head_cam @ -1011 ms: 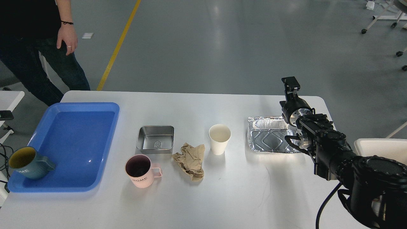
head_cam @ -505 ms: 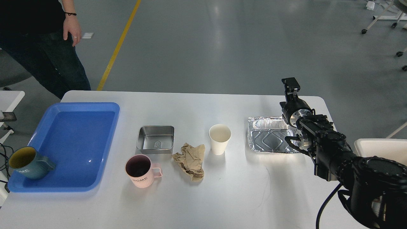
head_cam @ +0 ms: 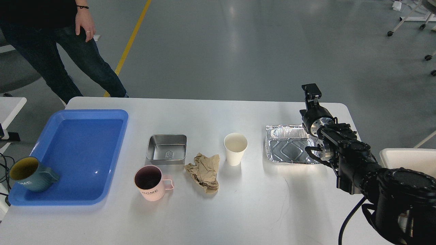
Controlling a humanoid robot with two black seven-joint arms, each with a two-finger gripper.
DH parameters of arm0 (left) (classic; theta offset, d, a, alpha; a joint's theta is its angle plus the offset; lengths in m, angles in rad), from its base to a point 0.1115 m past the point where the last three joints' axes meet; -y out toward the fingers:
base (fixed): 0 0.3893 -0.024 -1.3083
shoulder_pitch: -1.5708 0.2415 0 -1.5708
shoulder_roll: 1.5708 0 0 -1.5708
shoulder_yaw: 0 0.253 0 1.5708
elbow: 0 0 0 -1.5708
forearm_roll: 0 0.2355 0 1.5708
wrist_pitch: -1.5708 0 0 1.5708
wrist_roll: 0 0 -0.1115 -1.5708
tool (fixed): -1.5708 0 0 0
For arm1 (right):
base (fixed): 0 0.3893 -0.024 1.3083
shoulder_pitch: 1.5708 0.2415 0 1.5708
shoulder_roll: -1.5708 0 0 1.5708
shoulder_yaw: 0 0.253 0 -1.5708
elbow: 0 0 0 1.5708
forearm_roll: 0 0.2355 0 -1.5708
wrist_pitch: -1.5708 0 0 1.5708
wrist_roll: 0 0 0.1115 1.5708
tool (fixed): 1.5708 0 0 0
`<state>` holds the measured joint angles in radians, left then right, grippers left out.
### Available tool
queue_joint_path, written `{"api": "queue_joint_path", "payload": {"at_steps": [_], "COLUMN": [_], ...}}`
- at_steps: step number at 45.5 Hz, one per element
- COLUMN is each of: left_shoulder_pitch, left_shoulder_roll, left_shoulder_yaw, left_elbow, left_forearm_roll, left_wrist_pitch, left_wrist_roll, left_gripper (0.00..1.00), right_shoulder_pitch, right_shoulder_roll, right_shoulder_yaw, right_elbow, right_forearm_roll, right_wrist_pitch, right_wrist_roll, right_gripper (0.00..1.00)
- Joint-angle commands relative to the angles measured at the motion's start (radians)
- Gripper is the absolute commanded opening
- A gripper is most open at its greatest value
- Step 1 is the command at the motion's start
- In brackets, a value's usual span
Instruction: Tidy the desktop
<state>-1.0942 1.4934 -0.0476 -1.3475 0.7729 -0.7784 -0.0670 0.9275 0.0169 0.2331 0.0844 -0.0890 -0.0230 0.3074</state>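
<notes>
Table [head_cam: 238, 211]: white, rounded corners, fills the lower view; faint dark scratches toward 5 o'clock. It carries all that follows.

Tray [head_cam: 117, 149]: blue, at 9 o'clock. Holds one teal mug [head_cam: 32, 174] in its near left corner; the rest of its floor is bare.

My right arm: enters from 4 o'clock and reaches up over the table's right edge. End effector [head_cam: 311, 91] at 2 o'clock, raised, dark and end-on; I cannot tell whether it is released or clenched. Nothing visibly in it. Left end effector's tip just in view at the left edge, beside the tray.

Foil pan [head_cam: 286, 146]: at 3 o'clock, just beside my wrist, part hidden by it. Empty as far as shown.

Steel tin [head_cam: 167, 147]: centre-left, empty.

Pink mug [head_cam: 150, 182]: at 7 o'clock of the tin, upright, handle to the right, dark inside; contents cannot be told.

Paper cup [head_cam: 235, 144]: centre, upright, looks empty.

Crumpled brown paper [head_cam: 204, 172]: between pink mug and cup.

Step in hand, by my judgement: early; one mug stowed, five items loose, no grasp begun. Next move likely brings my left end effector in over the tray by the teal mug, while my right arm stays still.
</notes>
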Motion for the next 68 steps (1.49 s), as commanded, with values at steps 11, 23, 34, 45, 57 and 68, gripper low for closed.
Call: {"api": "queue_joint_path", "payload": {"at_steps": [11, 23, 34, 45, 57, 68], "left_shoulder_pitch": [-0.009, -0.003, 0.028, 0.062, 0.082, 0.086], "left_shoulder_roll": [-0.332, -0.469, -0.594, -0.739, -0.837, -0.858], "left_shoulder_yaw": [-0.003, 0.012, 0.015, 0.015, 0.015, 0.015], "left_elbow": [0.067, 0.096, 0.159, 0.287, 0.349, 0.35], "left_forearm_roll": [0.008, 0.022, 0.022, 0.022, 0.022, 0.022], "left_wrist_pitch": [0.013, 0.018, 0.019, 0.025, 0.05, 0.054], "left_wrist_roll": [0.21, 0.233, 0.337, 0.339, 0.339, 0.34], "left_gripper": [0.98, 0.98, 0.98, 0.98, 0.98, 0.98], "right_shoulder_pitch": [-0.006, -0.007, -0.006, -0.006, -0.006, -0.007], "right_shoulder_roll": [-0.002, -0.006, -0.006, -0.008, -0.011, -0.011], "right_shoulder_yaw": [-0.001, -0.001, -0.001, -0.001, -0.001, -0.001], "right_elbow": [0.0, 0.0, 0.0, 0.0, 0.0, 0.0], "right_forearm_roll": [0.0, 0.0, 0.0, 0.0, 0.0, 0.0], "right_wrist_pitch": [0.0, 0.002, 0.003, 0.003, 0.003, 0.003], "right_wrist_roll": [0.001, 0.001, -0.001, 0.001, 0.001, -0.001], "right_gripper": [1.0, 1.0, 1.0, 1.0, 1.0, 1.0]}}
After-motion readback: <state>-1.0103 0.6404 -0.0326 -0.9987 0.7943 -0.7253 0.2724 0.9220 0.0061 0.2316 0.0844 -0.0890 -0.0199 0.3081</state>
